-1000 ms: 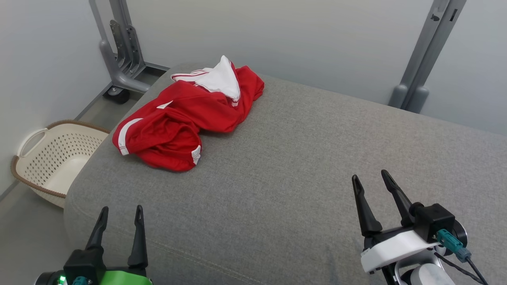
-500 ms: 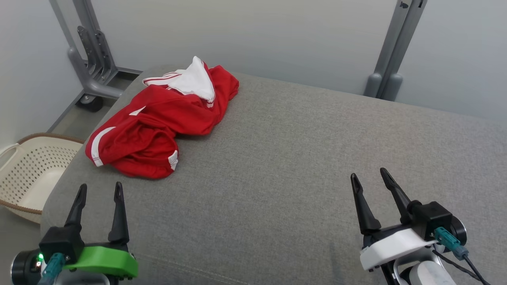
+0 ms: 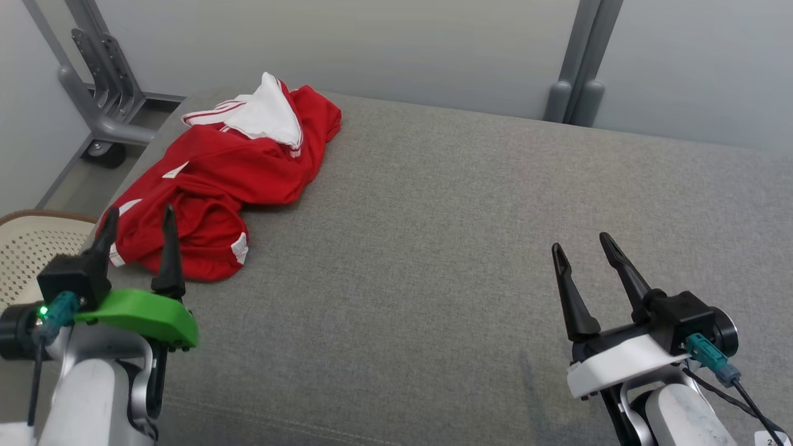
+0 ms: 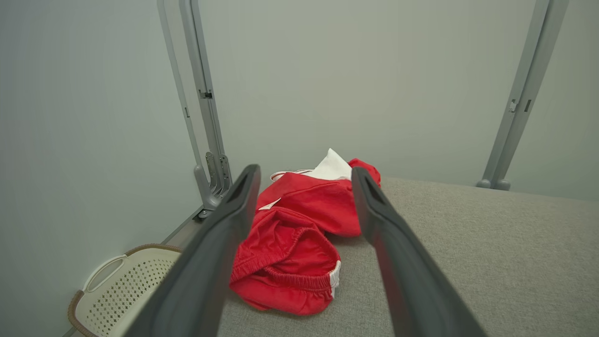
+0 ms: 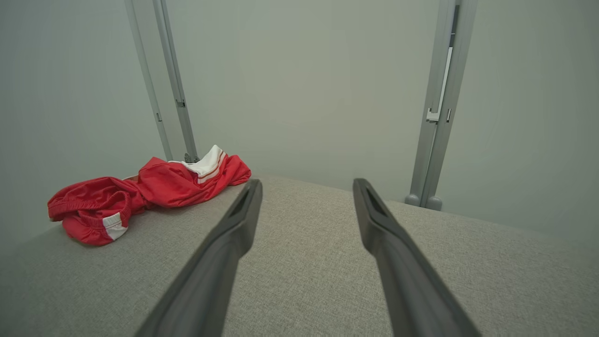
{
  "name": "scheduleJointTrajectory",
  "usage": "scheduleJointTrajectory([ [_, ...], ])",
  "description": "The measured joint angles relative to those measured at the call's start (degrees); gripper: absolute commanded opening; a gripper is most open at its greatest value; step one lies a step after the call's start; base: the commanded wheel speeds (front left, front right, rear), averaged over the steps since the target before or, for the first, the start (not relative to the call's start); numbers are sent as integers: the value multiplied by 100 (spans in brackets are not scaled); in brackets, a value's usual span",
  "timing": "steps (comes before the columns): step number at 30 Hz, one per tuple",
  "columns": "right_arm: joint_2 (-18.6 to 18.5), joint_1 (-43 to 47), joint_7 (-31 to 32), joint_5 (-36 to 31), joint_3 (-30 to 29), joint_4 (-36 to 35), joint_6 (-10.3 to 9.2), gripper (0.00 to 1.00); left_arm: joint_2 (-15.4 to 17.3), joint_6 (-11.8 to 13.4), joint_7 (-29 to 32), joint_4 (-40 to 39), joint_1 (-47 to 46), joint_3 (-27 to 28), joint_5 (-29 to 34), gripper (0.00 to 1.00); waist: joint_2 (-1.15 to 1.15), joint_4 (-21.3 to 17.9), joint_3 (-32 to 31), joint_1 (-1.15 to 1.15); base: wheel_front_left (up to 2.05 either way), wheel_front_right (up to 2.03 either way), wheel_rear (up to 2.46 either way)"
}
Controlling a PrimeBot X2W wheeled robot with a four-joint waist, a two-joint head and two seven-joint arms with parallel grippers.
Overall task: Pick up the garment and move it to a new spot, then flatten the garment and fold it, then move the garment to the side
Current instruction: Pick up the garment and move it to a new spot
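Wall [image 3: 372, 43]: plain, pale grey, matte, across 12 o'clock behind everything.
Cushion [image 3: 471, 235]: broad grey woven upholstery with a coarse weave, rounded edges and a stitched seam along the near side.
Metal posts [image 3: 576, 62]: grey painted uprights at 1 o'clock; a second bracketed post on a castor stands at 11 o'clock.
Garment [image 3: 217, 179]: smooth red knit with white stripes, crumpled in soft folds on the cushion's 10 o'clock corner. Its long axis runs from 7 o'clock to 1 o'clock. A white panel peaks at the far end, and a gathered elastic band with a white tab lies at the near end.
Basket [image 3: 25, 248]: cream perforated plastic with a brown rim, on the floor at 9 o'clock beside the cushion.
Left end effector [image 3: 140, 210]: green-shelled, two tapered dark fingers spread and empty. The tips overlap the garment's near end in the head view; contact cannot be told.
Right end effector [image 3: 581, 243]: white-shelled, fingers spread and empty, above bare cushion at 4 o'clock, well apart from the garment.
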Motion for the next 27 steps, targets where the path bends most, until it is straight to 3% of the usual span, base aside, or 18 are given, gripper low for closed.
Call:
scheduleJointTrajectory([
  [6, -30, -198, 0, -54, 49, -49, 51, 100, 62, 1, 539, 308, -839, 305, -345, 100, 0, -107, 246, 0, 0, 0, 0],
  [15, -155, -580, 0, -202, 98, -183, 125, 100, 481, 15, 1525, 849, -1795, 795, -734, 100, 0, -333, 741, 0, 0, 0, 0],
  [27, -226, -1023, -1, -310, 92, -290, 149, 100, 745, 69, 2381, 1400, -2588, 1100, -1066, 100, 0, -691, 1538, 1, 0, 0, 0],
])
